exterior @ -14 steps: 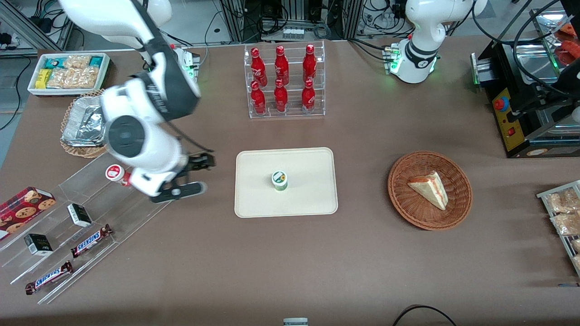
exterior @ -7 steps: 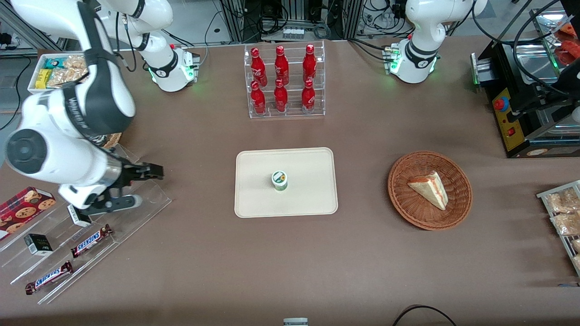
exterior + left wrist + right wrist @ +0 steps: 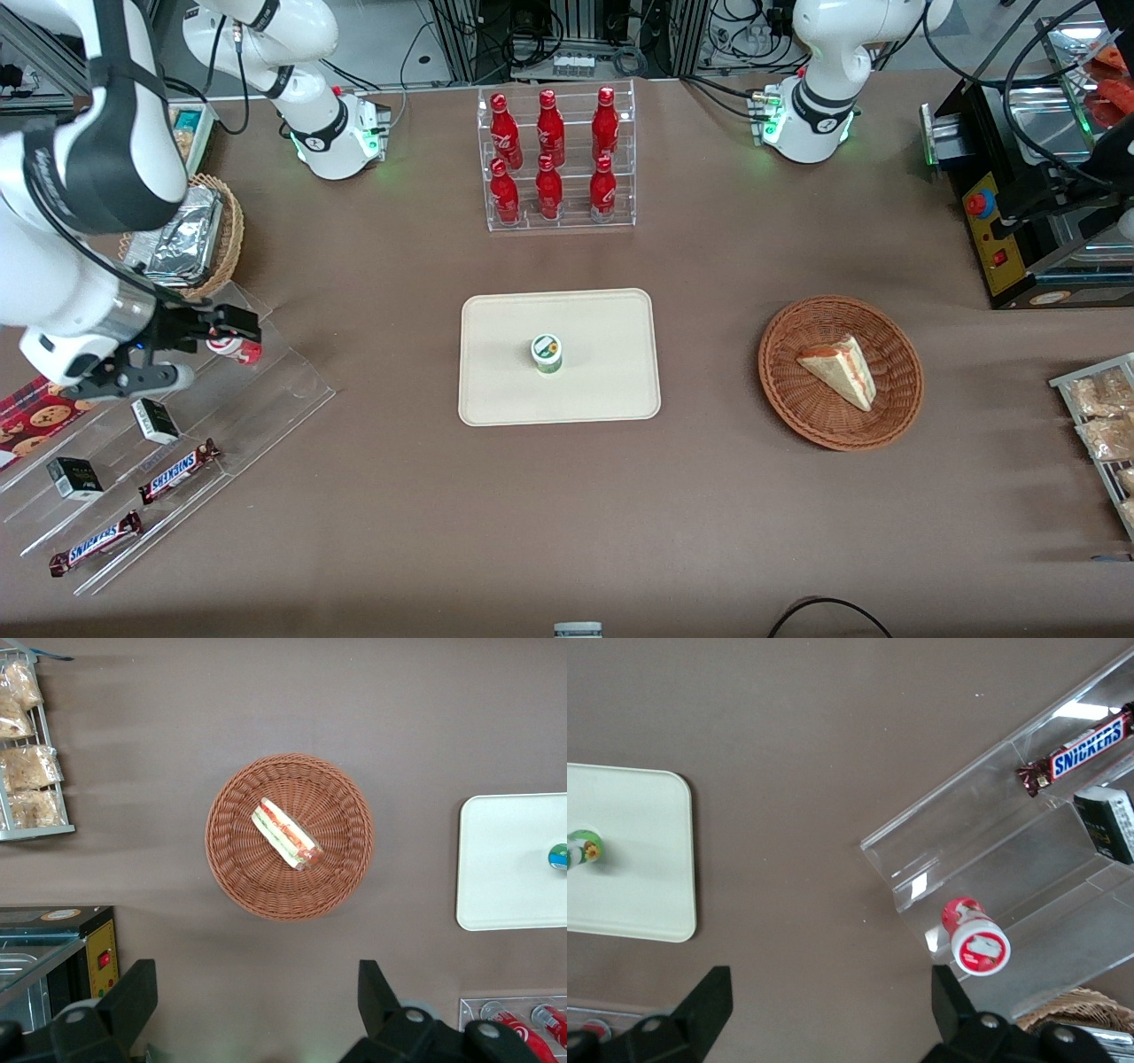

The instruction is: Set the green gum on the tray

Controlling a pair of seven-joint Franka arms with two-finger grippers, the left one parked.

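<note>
The green gum (image 3: 547,353) stands upright near the middle of the cream tray (image 3: 602,390). Both also show in the right wrist view, the gum (image 3: 582,850) on the tray (image 3: 647,859), and in the left wrist view, the gum (image 3: 558,855) on the tray (image 3: 505,859). My right gripper (image 3: 208,350) is open and empty, raised over the clear acrylic rack (image 3: 283,390) at the working arm's end of the table, well away from the tray. Its fingers (image 3: 709,997) spread wide over bare table. A red gum canister (image 3: 229,343) with a white lid stands on the rack beside the gripper (image 3: 828,1001).
The rack holds Snickers bars (image 3: 177,470) and small dark boxes (image 3: 155,419). A wicker basket with foil (image 3: 190,239) sits near the arm. A bottle rack of red bottles (image 3: 554,159) is farther from the camera than the tray. A brown basket with a sandwich (image 3: 840,372) lies toward the parked arm.
My right arm has swung away from the tray toward the working arm's end of the table, gripper open and empty throughout. The green gum stays on the tray.
</note>
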